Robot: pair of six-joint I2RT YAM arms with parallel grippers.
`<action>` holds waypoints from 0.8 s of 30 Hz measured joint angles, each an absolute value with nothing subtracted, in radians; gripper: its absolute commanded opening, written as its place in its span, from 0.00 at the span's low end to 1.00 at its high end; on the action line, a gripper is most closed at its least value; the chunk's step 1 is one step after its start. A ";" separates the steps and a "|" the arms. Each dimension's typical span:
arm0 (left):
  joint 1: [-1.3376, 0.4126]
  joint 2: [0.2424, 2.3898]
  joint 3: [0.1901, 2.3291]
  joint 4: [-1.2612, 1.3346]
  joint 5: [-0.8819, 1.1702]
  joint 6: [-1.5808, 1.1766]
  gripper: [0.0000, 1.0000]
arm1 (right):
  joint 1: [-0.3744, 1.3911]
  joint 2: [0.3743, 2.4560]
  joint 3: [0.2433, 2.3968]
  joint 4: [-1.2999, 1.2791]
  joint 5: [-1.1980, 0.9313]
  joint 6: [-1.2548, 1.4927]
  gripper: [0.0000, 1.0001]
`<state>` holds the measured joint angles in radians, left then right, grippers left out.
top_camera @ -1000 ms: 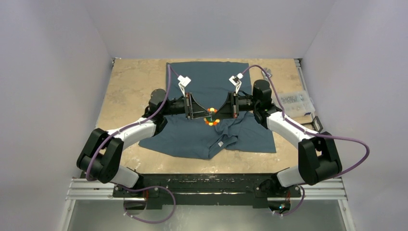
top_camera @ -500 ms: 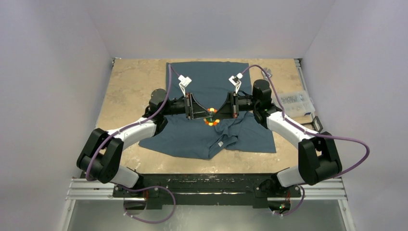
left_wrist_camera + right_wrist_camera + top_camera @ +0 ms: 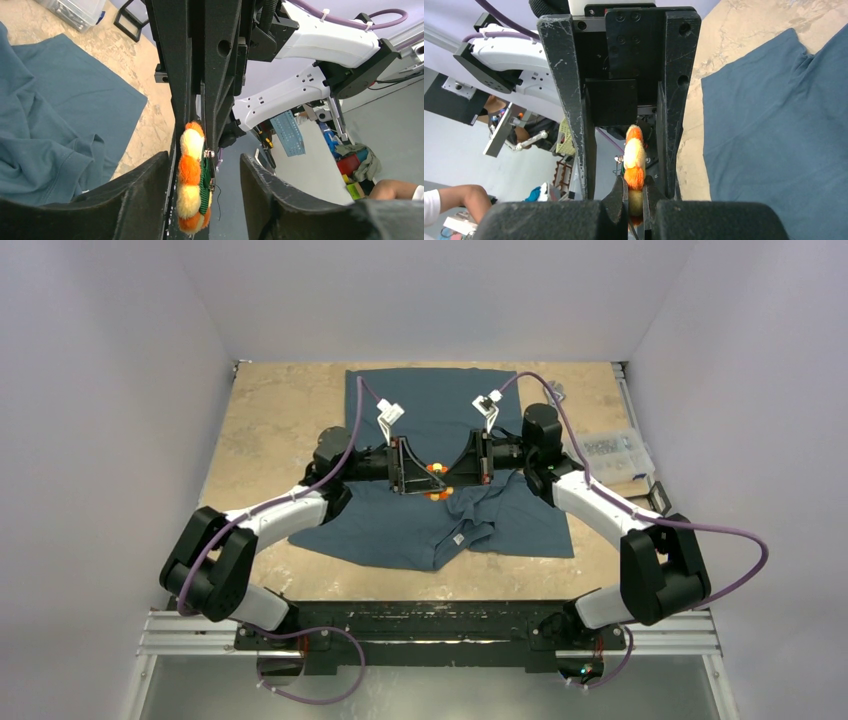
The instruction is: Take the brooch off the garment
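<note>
Right gripper (image 3: 635, 194) is pinched on the brooch (image 3: 634, 159), which sits edge-on between its pads. Left gripper (image 3: 203, 160) is spread wide either side of it, fingers not touching it. Brooch is mid-table over the bunched middle of the shirt (image 3: 430, 400); wrist views show no cloth on it
</note>
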<state>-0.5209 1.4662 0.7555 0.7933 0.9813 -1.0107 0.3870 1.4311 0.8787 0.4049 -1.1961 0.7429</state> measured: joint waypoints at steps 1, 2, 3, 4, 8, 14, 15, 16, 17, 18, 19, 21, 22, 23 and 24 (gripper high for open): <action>-0.519 1.466 0.756 0.796 0.984 -1.011 0.59 | 0.387 1.431 0.879 0.404 -1.196 0.739 0.00; -0.517 1.466 0.756 0.799 0.985 -1.011 0.62 | 0.387 1.431 0.879 0.403 -1.196 0.736 0.00; -0.513 1.464 0.756 0.801 0.985 -1.012 0.64 | 0.387 1.431 0.880 0.399 -1.196 0.731 0.00; -0.509 1.460 0.756 0.801 0.986 -1.014 0.65 | 0.387 1.431 0.882 0.393 -1.196 0.724 0.00; -0.485 1.432 0.756 0.798 0.992 -1.011 0.65 | 0.387 1.431 0.894 0.356 -1.195 0.688 0.00; -0.411 1.367 0.756 0.777 1.001 -0.983 0.63 | 0.387 1.431 0.939 0.312 -1.187 0.637 0.00; -0.400 1.362 0.756 0.775 1.007 -0.978 0.63 | 0.387 1.431 0.942 0.310 -1.187 0.633 0.00; -0.390 1.359 0.756 0.770 1.011 -0.970 0.62 | 0.387 1.431 0.945 0.306 -1.187 0.630 0.00; -0.385 1.356 0.756 0.760 1.016 -0.958 0.61 | 0.387 1.431 0.948 0.305 -1.187 0.628 0.00; -0.384 1.351 0.756 0.748 1.019 -0.948 0.60 | 0.387 1.430 0.949 0.305 -1.187 0.627 0.00; -0.385 1.347 0.756 0.734 1.024 -0.938 0.58 | 0.387 1.427 0.949 0.303 -1.187 0.626 0.00; -0.386 1.339 0.756 0.719 1.031 -0.923 0.55 | 0.387 1.420 0.949 0.303 -1.188 0.625 0.00; -0.388 1.336 0.756 0.714 1.034 -0.919 0.54 | 0.387 1.415 0.949 0.303 -1.188 0.624 0.00; -0.390 1.333 0.756 0.710 1.037 -0.912 0.51 | 0.388 1.411 0.949 0.303 -1.189 0.623 0.00; -0.393 1.330 0.756 0.706 1.037 -0.904 0.49 | 0.389 1.406 0.950 0.303 -1.190 0.621 0.00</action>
<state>-0.3935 1.3304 0.7555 0.7059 1.0367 -0.9039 0.3893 1.4059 0.9497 0.3031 -1.1900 0.6209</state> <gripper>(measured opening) 0.545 0.050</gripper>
